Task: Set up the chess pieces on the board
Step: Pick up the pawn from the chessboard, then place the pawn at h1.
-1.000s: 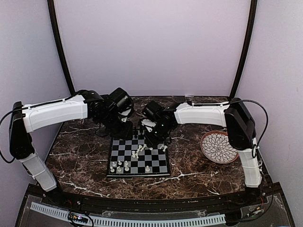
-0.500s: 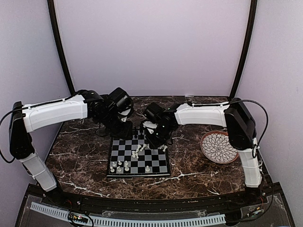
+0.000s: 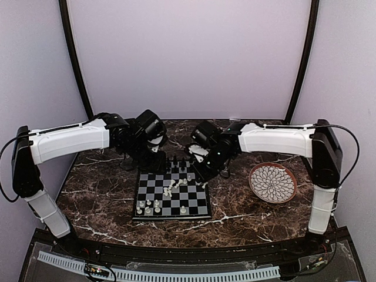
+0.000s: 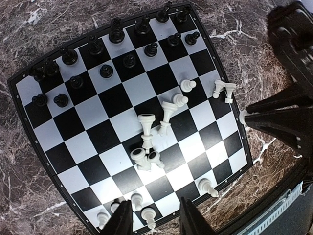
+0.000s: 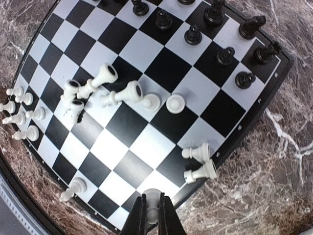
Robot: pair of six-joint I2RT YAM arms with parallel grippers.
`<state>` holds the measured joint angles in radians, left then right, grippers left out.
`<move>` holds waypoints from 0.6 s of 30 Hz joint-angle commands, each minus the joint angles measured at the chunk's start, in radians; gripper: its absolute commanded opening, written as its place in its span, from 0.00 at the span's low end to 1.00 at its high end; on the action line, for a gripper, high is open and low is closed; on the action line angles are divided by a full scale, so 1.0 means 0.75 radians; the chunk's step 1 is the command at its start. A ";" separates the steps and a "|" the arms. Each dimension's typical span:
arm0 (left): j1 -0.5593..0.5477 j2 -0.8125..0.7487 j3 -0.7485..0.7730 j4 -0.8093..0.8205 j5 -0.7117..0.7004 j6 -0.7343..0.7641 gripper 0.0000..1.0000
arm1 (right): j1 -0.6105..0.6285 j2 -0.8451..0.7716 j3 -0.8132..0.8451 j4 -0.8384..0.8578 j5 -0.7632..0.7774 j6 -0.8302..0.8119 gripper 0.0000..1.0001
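My right gripper (image 5: 152, 205) is clenching a white chessman (image 5: 152, 196) at the edge of the board (image 5: 166, 68); my left gripper (image 4: 155, 218) is hanging released above it. The board is carrying upright black chessmen (image 4: 117, 30) and toppled white chessmen (image 4: 146, 122)

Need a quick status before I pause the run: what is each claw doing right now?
Left claw: open, holding nothing.
Right claw: closed on a white chess piece.
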<state>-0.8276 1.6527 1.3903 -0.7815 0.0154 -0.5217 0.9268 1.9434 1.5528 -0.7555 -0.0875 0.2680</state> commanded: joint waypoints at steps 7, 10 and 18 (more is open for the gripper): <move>0.004 0.016 -0.025 0.041 0.075 -0.041 0.35 | 0.136 -0.099 -0.269 0.107 0.041 0.115 0.01; 0.003 0.032 -0.022 0.036 0.078 -0.052 0.34 | 0.143 -0.082 -0.243 0.096 0.080 0.109 0.01; 0.004 0.051 -0.012 -0.002 0.073 -0.058 0.34 | 0.147 -0.049 -0.224 0.095 0.091 0.110 0.02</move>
<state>-0.8276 1.6955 1.3861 -0.7578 0.0666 -0.5579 1.0355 1.8824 1.3567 -0.7033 -0.0387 0.3397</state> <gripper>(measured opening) 0.342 0.066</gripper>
